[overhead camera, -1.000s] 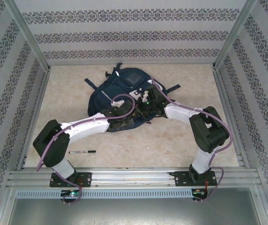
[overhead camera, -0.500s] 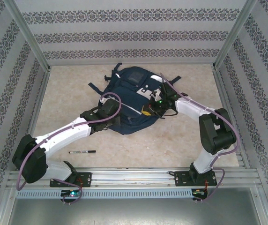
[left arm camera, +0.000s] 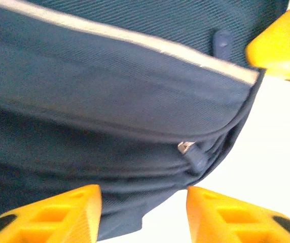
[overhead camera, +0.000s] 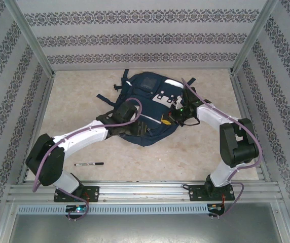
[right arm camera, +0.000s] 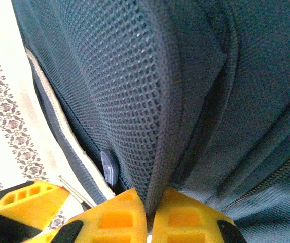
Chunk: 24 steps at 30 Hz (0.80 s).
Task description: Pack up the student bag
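Student bag (overhead camera: 145, 109) — soft navy cloth, flat on the desk (overhead camera: 195, 152), likely light and floppy, prone to sag and fold when lifted. Right gripper (right arm camera: 150, 215) pressed together on a mesh-padded fold; left gripper (left arm camera: 144, 210) spread over the lower seam near a zip pull (left arm camera: 195, 161). Calls for a hold on seams, straps or padded edges
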Each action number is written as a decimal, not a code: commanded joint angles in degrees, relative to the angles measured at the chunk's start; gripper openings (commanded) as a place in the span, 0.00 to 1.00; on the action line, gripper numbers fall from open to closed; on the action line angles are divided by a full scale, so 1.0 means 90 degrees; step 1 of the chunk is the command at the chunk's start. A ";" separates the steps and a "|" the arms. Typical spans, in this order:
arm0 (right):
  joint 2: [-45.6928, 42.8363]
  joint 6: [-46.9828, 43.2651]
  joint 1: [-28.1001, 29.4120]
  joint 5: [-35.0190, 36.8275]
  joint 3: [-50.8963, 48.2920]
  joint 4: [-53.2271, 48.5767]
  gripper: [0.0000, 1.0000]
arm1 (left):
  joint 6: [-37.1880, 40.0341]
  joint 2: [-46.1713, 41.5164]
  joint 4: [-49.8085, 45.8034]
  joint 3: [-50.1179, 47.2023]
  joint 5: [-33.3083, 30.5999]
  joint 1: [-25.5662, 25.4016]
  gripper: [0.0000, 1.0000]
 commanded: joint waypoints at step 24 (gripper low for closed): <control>-0.0477 0.0168 0.0397 -0.0346 -0.0192 0.0100 0.00 | -0.1609 0.1129 0.0186 0.0820 -0.1603 -0.0837 0.02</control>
